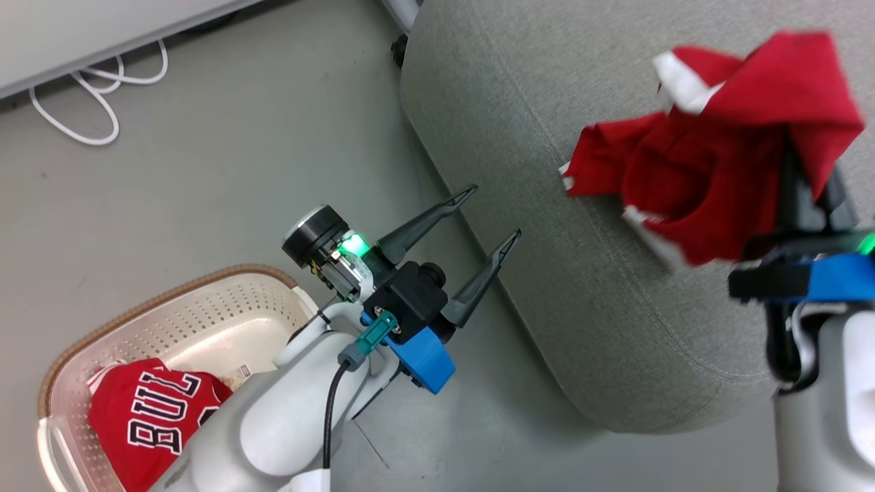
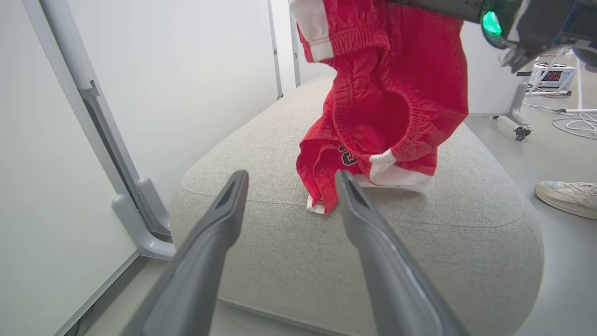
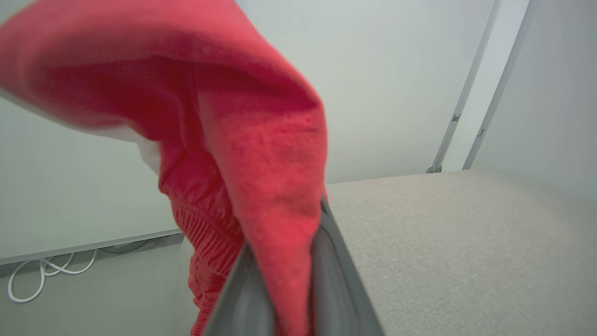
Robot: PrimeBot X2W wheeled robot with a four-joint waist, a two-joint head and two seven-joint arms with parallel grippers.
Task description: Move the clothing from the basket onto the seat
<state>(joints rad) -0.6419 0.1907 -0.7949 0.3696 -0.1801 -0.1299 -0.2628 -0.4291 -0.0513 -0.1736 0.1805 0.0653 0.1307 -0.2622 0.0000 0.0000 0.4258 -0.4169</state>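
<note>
My right gripper (image 3: pixel 285 266) is shut on the red garment with white trim (image 1: pixel 711 171), which drapes over its fingers. The cloth hangs above the grey seat (image 1: pixel 547 102), and in the left wrist view its lower end (image 2: pixel 326 186) rests on the cushion (image 2: pixel 419 242). My left gripper (image 1: pixel 497 210) stands open and empty above the floor beside the seat's edge, its fingers (image 2: pixel 219 224) pointing at the cushion. At the lower left, the cream basket (image 1: pixel 205 321) holds the red "BULLS" jersey (image 1: pixel 150 410), partly hidden by my left forearm.
A white cable (image 1: pixel 102 89) loops on the grey floor by a panel at the far left. A partition foot (image 2: pixel 140 219) stands close to the seat. A person's shoe (image 2: pixel 566 196) and a castor (image 2: pixel 521 134) lie to the right of the seat in the left wrist view.
</note>
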